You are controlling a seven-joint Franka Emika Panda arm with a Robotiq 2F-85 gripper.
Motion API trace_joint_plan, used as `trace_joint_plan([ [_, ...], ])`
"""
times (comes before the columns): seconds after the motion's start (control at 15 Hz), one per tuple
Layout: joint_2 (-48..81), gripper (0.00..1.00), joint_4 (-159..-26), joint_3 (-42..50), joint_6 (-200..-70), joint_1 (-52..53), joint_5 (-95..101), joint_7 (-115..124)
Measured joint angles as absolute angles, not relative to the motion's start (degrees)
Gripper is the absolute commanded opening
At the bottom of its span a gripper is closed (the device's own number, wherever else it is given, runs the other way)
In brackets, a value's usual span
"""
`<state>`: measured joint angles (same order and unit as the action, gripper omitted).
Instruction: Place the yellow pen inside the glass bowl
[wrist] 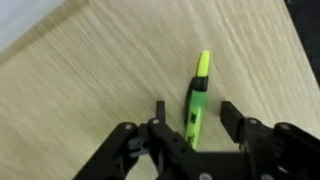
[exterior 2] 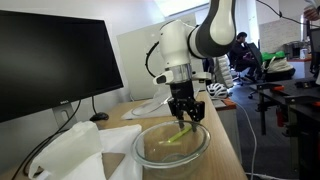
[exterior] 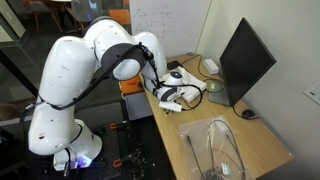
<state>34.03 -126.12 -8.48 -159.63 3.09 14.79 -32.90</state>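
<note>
The yellow pen (wrist: 198, 95) has a yellow tip and a green body and lies flat on the wooden desk. In the wrist view my gripper (wrist: 195, 110) is open, with one finger on each side of the pen, not closed on it. In an exterior view the gripper (exterior 2: 187, 110) hangs just behind the glass bowl (exterior 2: 145, 150), and the pen (exterior 2: 180, 137) shows through the glass. In an exterior view the gripper (exterior: 170, 97) is over the desk, right next to the bowl (exterior: 215, 140); a bit of the pen shows under the gripper. The bowl looks empty.
A black monitor (exterior: 245, 60) stands on the desk and also shows in an exterior view (exterior 2: 50, 60). A mouse (exterior 2: 98, 117) lies near it. White sheets (exterior 2: 70, 150) lie beside the bowl. The desk edge runs close to the bowl.
</note>
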Motion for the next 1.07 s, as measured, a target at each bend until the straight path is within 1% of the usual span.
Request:
trace_joint_plan([
  [0.27, 34.4, 0.02, -125.0, -8.5, -159.4, 3.4, 15.4, -32.9],
  [0.33, 34.4, 0.00, -124.9, -8.5, -159.4, 3.4, 15.4, -32.9],
  [0.47, 34.4, 0.04, -124.8, -8.5, -159.4, 3.4, 15.4, -32.9],
  [0.73, 33.6, 0.04, -124.4, -8.5, -159.5, 3.1, 15.2, -30.4],
  [1.07, 27.9, 0.04, -124.3, -8.5, -159.9, 3.9, 15.0, -23.9],
])
